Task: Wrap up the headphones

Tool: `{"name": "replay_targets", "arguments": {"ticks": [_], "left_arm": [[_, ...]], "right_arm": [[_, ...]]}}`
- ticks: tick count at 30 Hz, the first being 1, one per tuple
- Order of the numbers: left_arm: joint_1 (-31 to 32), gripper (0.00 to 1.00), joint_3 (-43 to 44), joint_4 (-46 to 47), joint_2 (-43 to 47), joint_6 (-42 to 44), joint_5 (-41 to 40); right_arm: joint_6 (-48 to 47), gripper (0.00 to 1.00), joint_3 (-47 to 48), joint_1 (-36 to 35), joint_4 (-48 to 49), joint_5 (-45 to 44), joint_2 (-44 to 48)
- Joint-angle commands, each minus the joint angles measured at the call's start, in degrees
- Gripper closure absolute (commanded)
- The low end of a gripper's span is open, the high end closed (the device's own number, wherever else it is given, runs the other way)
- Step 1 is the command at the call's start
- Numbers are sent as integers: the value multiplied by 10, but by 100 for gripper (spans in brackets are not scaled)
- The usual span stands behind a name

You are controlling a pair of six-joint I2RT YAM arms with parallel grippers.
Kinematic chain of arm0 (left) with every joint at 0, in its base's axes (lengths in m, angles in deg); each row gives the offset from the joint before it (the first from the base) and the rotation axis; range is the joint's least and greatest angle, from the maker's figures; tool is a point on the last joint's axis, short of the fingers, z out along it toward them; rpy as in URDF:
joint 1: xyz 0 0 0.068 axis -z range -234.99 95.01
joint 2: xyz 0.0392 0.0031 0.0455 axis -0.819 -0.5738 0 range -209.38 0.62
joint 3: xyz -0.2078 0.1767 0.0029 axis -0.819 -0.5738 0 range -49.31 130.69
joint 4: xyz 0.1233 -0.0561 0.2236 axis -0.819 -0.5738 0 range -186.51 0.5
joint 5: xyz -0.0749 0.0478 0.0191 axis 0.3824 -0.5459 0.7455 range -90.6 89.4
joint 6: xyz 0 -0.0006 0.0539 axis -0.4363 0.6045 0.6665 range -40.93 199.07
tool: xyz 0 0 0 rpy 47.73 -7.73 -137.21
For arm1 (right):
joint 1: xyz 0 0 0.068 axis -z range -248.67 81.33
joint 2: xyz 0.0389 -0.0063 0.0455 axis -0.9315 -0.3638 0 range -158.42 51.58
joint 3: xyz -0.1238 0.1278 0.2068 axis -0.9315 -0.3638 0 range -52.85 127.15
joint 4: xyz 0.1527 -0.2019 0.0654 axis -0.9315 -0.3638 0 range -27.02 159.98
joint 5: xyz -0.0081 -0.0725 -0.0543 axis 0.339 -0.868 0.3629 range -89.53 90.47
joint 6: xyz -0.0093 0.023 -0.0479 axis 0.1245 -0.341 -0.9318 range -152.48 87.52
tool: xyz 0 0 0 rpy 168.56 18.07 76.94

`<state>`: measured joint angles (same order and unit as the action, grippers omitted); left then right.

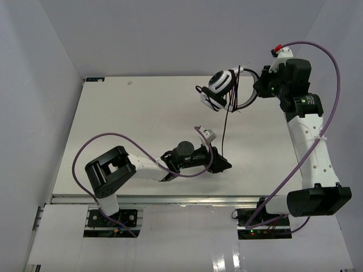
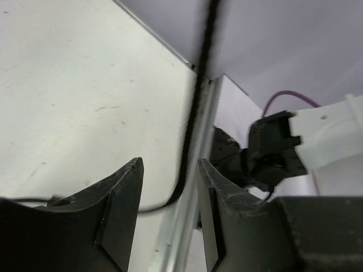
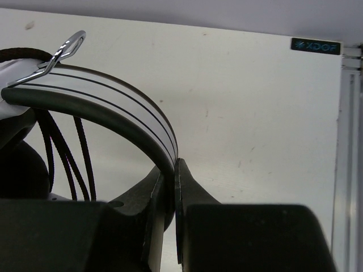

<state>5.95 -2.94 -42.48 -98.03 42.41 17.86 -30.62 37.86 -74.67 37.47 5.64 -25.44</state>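
While the wrap stood part done, the items were as follows.

Item, headphones (image 1: 222, 88): white-and-black over-ear set, held up off the bench (image 1: 130, 124) toward 1 o'clock from its centre in the top view, earcups (image 1: 218, 84) hanging to the 9 o'clock side of the grip.

Item, right claw (image 3: 173, 170): closed on the headband (image 3: 108, 107), both fingers pinching the band's edge.

Item, cable (image 1: 226, 122): thin, black. Several turns already lay across the headband and hung beneath it near the earcups. One long strand dropped from there toward 6 o'clock, down to the left claw.

Item, left claw (image 2: 170, 164): low over the bench, at 4 o'clock from its centre. Jaws stood apart, and the strand ran loose between them, pinched by neither finger.

Item, plug end: not identified in any view.

Assessment: early loops were done, perhaps half the job. The hanging length remained to be taken up and wound round the band, and the free end remained to be secured.
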Motion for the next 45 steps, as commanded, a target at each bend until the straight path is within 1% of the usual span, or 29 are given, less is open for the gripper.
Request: {"name": "replay_targets", "arguments": {"ticks": [1,5,7,9,11,13,15,17,18,21,22,24,25,28,31,33,34,38,40,42,45], "left_arm": [[-7,47,3,49,-38,74,-48],[-33,47,-15,67,-62,100,-49],[-59,47,-45,102,-68,97,-30],[-85,50,-61,125,-70,85,-5],[-100,52,-76,143,-71,82,12],[-105,51,-83,174,-67,94,25],[-102,47,-86,180,-59,124,25],[-92,36,-82,162,-45,182,5],[-85,31,-79,145,-35,227,-17],[-70,25,-67,106,-20,343,-65],[-70,24,-67,105,-19,361,-79],[-65,8,-63,102,-25,415,-96],[-62,7,-54,95,-30,437,-103],[-59,6,-32,98,-53,483,-96],[-52,6,4,102,-91,504,-75],[-46,7,39,95,-127,522,-47],[-44,7,50,95,-141,526,-18],[-36,8,82,96,-172,519,73],[-32,10,95,90,-182,511,105],[-32,12,93,89,-185,503,120],[-32,13,86,90,-184,502,121]], "right_arm": [[76,92,19,13,17,155,54],[83,92,19,38,7,196,88],[82,92,19,53,4,216,105],[82,92,17,62,2,233,114],[82,92,8,71,2,248,123],[84,92,-5,71,2,259,128],[80,92,-11,71,2,259,131],[78,92,-12,71,2,262,131],[77,92,-12,71,1,266,132],[78,92,-12,71,1,275,135],[77,92,-12,71,1,276,136],[78,92,-15,71,3,282,138],[79,92,-17,71,4,286,139],[83,92,-24,71,9,296,142],[86,92,-29,71,11,306,144],[86,92,-31,71,11,310,146],[86,92,-32,71,11,312,146],[83,92,-35,71,9,314,148],[82,92,-36,71,9,314,148],[82,92,-37,71,9,313,147],[82,92,-38,71,10,314,147]]}}
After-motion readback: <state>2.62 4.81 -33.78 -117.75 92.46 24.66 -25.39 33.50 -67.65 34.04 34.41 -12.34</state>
